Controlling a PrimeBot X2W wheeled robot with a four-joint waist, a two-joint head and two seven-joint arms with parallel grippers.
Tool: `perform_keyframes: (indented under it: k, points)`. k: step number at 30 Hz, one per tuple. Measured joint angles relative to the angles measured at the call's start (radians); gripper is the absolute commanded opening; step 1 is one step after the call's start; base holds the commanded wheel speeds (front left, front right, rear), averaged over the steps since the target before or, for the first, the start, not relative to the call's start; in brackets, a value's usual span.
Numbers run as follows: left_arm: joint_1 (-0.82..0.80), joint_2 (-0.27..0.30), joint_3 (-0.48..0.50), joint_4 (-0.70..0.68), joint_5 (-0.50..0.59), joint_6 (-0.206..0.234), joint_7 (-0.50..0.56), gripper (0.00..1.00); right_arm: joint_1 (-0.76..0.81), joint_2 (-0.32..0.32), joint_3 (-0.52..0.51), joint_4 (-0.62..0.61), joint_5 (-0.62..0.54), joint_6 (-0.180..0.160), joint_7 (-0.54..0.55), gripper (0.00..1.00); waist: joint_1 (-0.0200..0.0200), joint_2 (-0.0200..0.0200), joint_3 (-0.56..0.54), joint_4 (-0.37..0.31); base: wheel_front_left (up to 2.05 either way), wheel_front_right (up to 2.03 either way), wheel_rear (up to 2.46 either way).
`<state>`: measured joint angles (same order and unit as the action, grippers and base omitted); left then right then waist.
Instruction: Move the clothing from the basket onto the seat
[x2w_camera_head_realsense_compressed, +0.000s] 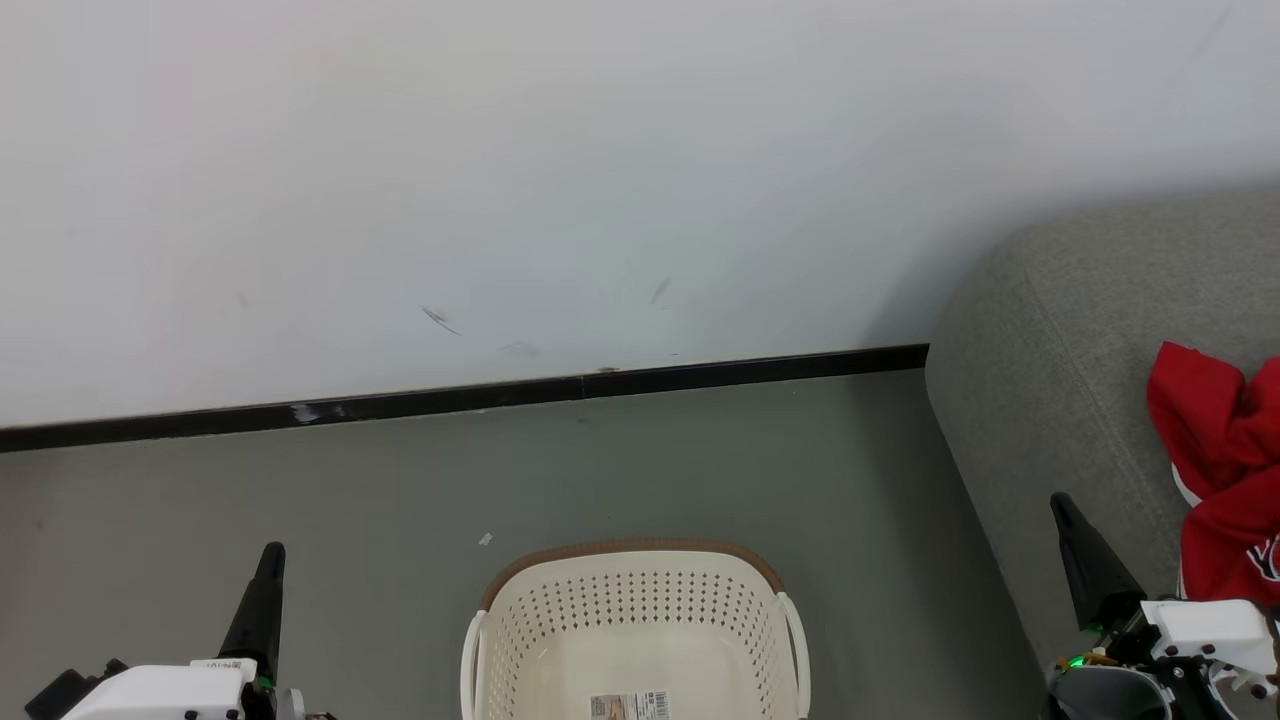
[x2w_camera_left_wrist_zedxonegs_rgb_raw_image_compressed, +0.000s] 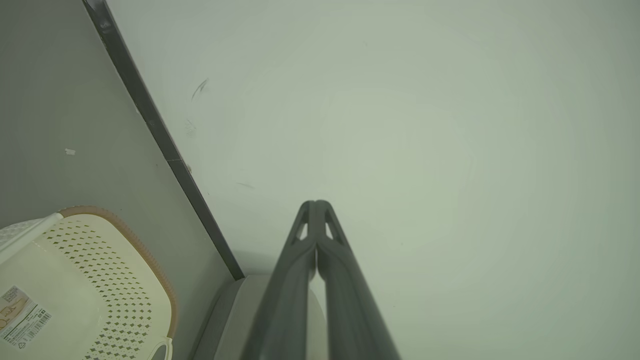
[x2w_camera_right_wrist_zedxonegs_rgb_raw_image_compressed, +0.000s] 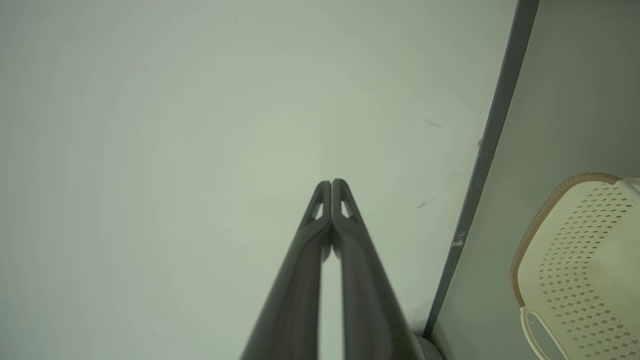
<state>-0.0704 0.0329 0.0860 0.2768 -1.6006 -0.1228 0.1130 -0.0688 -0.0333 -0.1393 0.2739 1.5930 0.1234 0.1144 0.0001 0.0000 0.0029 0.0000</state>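
Clothing (x2w_camera_head_realsense_compressed: 1220, 470): bright red, white edge band, dark emblem (x2w_camera_head_realsense_compressed: 1265, 560). Basket (x2w_camera_head_realsense_compressed: 640, 600): cream, diamond-hole perforated walls, brown woven-look rim (x2w_camera_head_realsense_compressed: 630, 546), white handles (x2w_camera_head_realsense_compressed: 472, 650). Seat (x2w_camera_head_realsense_compressed: 1050, 380): grey woven fabric. Floor (x2w_camera_head_realsense_compressed: 300, 500): dull grey-green. Wall (x2w_camera_head_realsense_compressed: 600, 150): white, few dark scuffs. Skirting (x2w_camera_head_realsense_compressed: 450, 400): black.

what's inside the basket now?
In the basket: bare cream floor with a barcode label, no garments in the visible part. Its near end is cut off by the frame edge, so unconfirmed there. Red clothing lies on the seat.
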Motion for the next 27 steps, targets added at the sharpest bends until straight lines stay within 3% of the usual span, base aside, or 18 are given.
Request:
perform_keyframes:
  k: [27]
  points:
    - [0.0,0.0,0.0,-0.001,0.0,0.0,0.0,0.0,0.0,0.0,0.0,0.0,0.0,0.0,0.0,0.0,0.0,0.0,0.0,0.0,0.0,0.0,0.0]
